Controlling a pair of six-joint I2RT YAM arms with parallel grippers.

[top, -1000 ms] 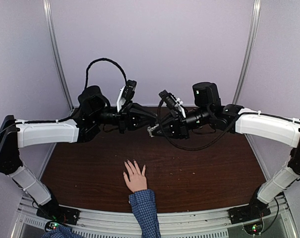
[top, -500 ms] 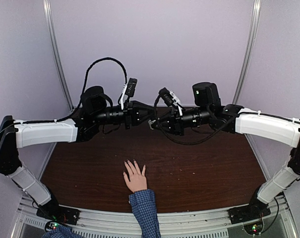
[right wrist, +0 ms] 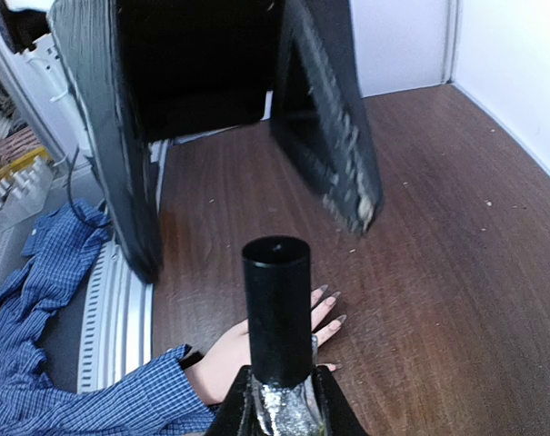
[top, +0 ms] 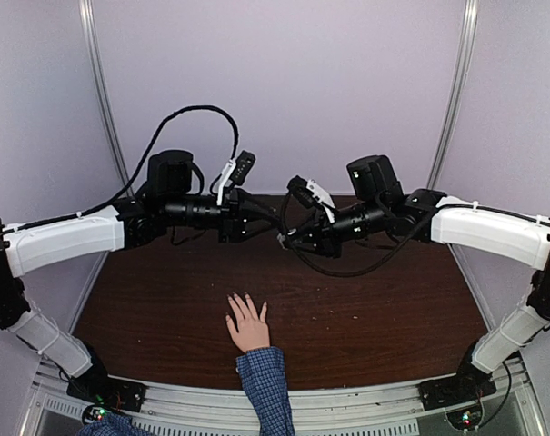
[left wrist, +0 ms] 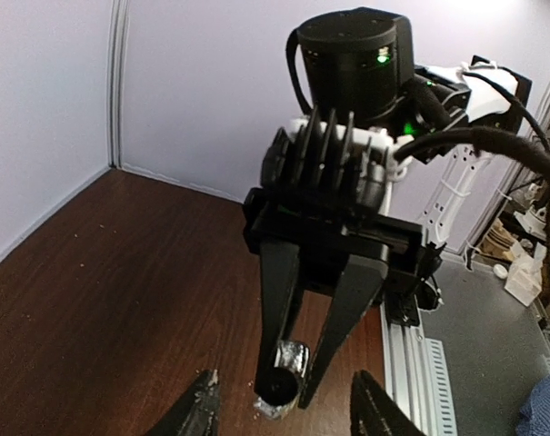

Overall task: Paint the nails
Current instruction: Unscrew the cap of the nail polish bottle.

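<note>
A light-skinned hand (top: 248, 329) with a blue checked cuff (top: 262, 372) lies flat on the brown table near the front. Its nails (right wrist: 335, 297) look dark in the right wrist view. My right gripper (top: 285, 240) (right wrist: 279, 422) is shut on a small glittery polish bottle (right wrist: 285, 413) with a tall black cap (right wrist: 276, 309), held in the air above the hand. My left gripper (top: 260, 218) (left wrist: 285, 416) is open and faces the right one tip to tip. Its fingers (right wrist: 334, 136) stand either side of the cap without touching it. The bottle also shows in the left wrist view (left wrist: 288, 372).
The brown table (top: 393, 300) is bounded by pale walls at the back and sides, with a metal rail (top: 347, 400) along the front edge. Both arms hang over the table's far half. Blue checked cloth (right wrist: 38, 300) lies beyond the rail.
My left arm has lowered and straightened, and its gripper has turned to point level at the right gripper. The right gripper with the bottle shifted slightly. The hand has not moved.
</note>
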